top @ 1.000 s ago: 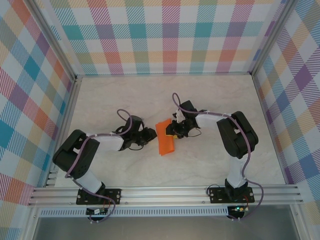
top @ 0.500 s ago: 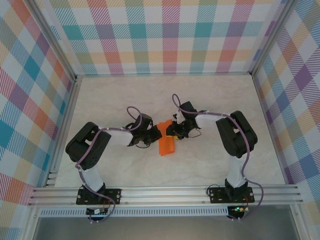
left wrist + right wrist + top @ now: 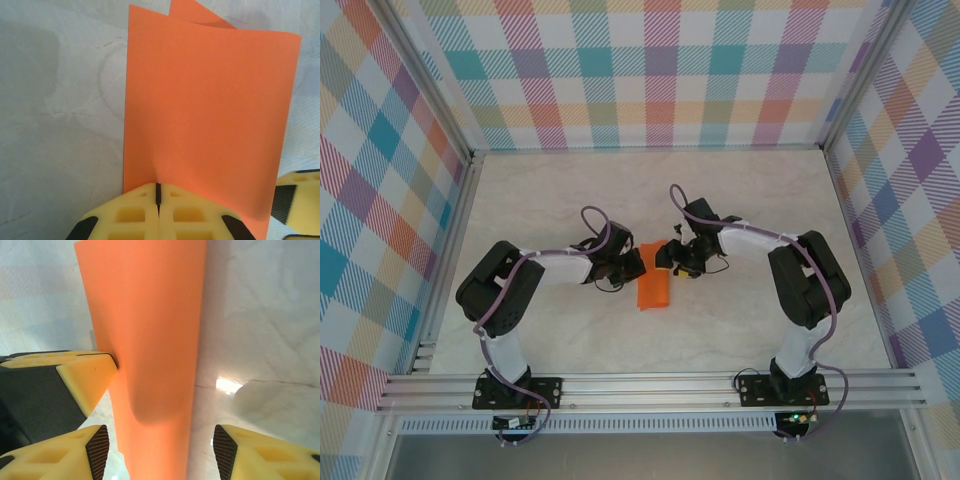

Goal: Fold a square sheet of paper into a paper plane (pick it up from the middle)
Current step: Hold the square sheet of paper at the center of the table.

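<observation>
Orange sheet of paper [image 3: 653, 286], folded narrow, is seen at the middle of the table [image 3: 540, 190], long axis near-to-far. Its left side is touched by the shut left gripper [image 3: 631, 263]; the right gripper [image 3: 672, 263] is held agape astride it.

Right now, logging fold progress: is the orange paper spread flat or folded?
Folded: in the left wrist view the orange paper shows a second layer peeking past its top edge.

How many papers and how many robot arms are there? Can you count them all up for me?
Thin bright orange sheet of paper, folded: 1
Black-and-white robot arms: 2, the left arm and the right arm
Total: 3
</observation>
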Controlling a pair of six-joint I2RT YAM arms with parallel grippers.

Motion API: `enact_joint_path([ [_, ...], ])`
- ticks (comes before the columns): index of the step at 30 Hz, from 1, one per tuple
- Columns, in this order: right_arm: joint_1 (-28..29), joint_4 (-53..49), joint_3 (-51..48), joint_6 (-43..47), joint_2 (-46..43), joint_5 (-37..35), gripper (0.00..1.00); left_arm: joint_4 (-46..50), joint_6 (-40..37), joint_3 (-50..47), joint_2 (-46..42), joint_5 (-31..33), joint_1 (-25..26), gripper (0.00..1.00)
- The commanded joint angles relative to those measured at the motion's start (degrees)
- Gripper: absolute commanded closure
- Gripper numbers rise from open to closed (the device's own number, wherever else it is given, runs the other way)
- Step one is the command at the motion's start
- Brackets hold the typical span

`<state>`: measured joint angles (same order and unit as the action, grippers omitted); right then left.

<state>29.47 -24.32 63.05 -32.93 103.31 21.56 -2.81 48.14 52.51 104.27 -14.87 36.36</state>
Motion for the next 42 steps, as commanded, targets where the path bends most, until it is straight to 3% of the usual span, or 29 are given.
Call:
enact_joint_path([
  [1,0.89,-5.32,2.71,4.23,-0.19,-6.03,0.38,6.58,-1.29,0.52,2.69,1.26,1.3,1.0],
  [6,2.3,-5.77,5.5,6.1,2.58,-9.12,0.36,7.16,-1.42,1.63,2.94,1.13,1.43,1.0],
  [14,2.61,-5.63,9.04,7.25,7.89,-7.17,0.36,7.47,-1.38,2.4,2.78,0.73,1.5,1.0],
  [22,2.58,-3.66,6.05,5.51,7.44,-10.01,0.5,9.25,-1.38,4.03,-1.96,2.4,1.52,0.92],
  [30,2.61,-1.48,3.83,2.19,7.7,-12.59,0.6,15.24,-0.72,4.72,-9.26,11.52,1.5,0.83],
  [42,2.52,0.15,2.25,-1.54,7.16,-13.3,0.63,13.85,-0.22,3.52,-8.87,10.41,1.43,0.77],
])
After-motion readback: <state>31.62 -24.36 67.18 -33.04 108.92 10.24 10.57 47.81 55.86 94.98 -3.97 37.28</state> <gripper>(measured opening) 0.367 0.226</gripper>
